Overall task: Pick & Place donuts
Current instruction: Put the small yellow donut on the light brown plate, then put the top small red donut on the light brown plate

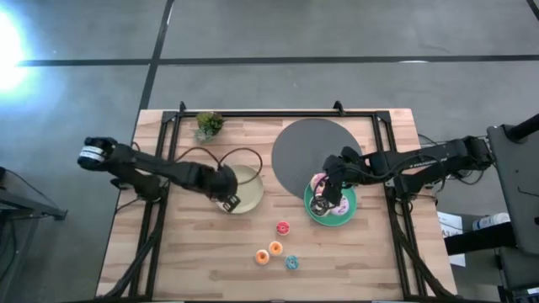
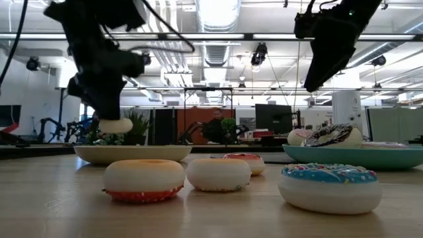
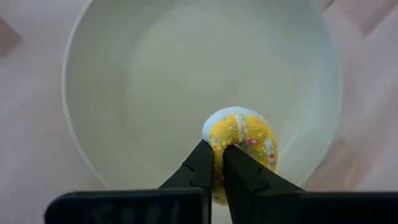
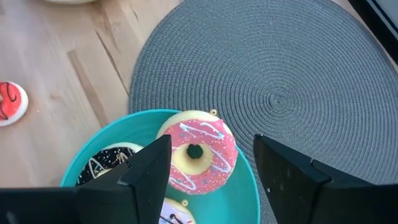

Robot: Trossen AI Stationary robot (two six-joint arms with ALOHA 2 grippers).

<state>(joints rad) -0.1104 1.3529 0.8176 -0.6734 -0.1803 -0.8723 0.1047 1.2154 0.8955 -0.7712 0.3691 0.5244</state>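
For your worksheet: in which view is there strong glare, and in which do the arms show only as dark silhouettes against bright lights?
High view: white glare at the floor's left edge. Low view: ceiling lights backlight both arms into silhouettes, the left gripper with a donut over the cream plate.

Wood table (image 1: 177, 261): 2 plates (image 1: 249, 187), mat (image 1: 307, 151), plant (image 1: 209, 124), 4 mini donuts (image 1: 275, 247).

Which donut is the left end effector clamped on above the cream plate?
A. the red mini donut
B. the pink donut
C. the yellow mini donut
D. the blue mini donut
C: the left wrist view shows the left end effector shut on the yellow mini donut over the cream plate, while the pink donut lies on the teal plate.
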